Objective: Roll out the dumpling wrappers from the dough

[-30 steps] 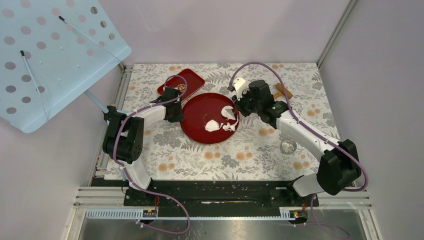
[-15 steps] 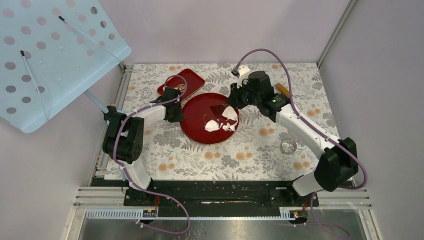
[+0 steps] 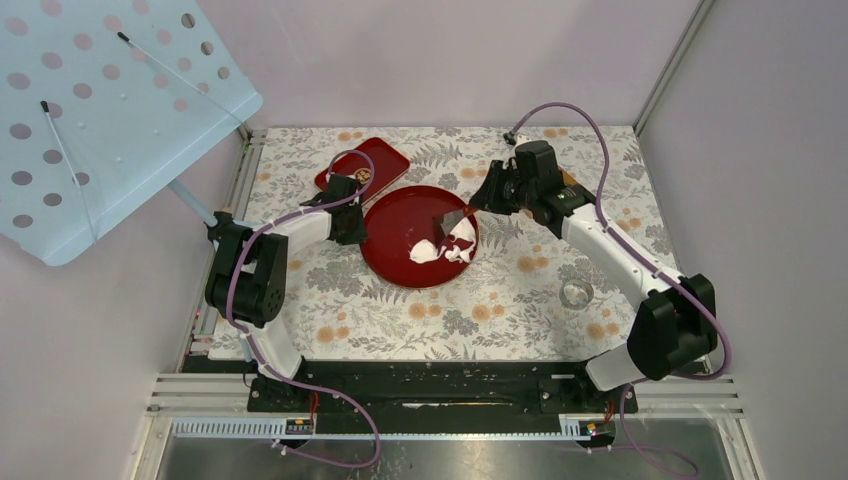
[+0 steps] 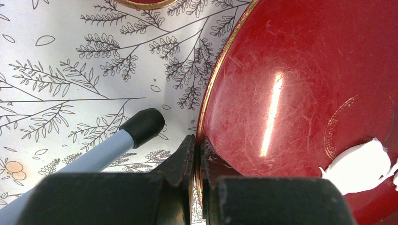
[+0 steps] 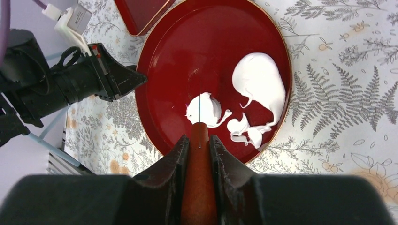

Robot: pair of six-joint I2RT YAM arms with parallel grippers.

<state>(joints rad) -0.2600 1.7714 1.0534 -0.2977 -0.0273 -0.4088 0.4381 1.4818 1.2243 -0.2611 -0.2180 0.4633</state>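
A round red plate [image 3: 400, 262] holds a small roundish white dumpling wrapper [image 5: 206, 111] and, to its right, a larger irregular dough sheet [image 5: 261, 83] with curled scraps below it. My left gripper [image 4: 197, 141] is shut on the plate's left rim [image 4: 210, 98]. My right gripper [image 5: 199, 138] is shut on a wooden-handled scraper [image 5: 199, 154]. Its thin blade shows edge-on over the wrapper. In the top view the dark blade [image 3: 447, 216] hangs above the plate's right part, just left of the right gripper [image 3: 478, 200].
A red rectangular tray [image 3: 375, 160] lies behind the plate with a small brown thing on it. A wooden rolling pin [image 3: 567, 181] sits behind my right arm. A metal ring cutter [image 3: 575, 294] lies front right. A blue stand leg [image 4: 101, 151] rests beside my left gripper.
My right gripper has turned almost in place, carrying the scraper, so the blade now shows over the plate's right side. The left arm has not moved.
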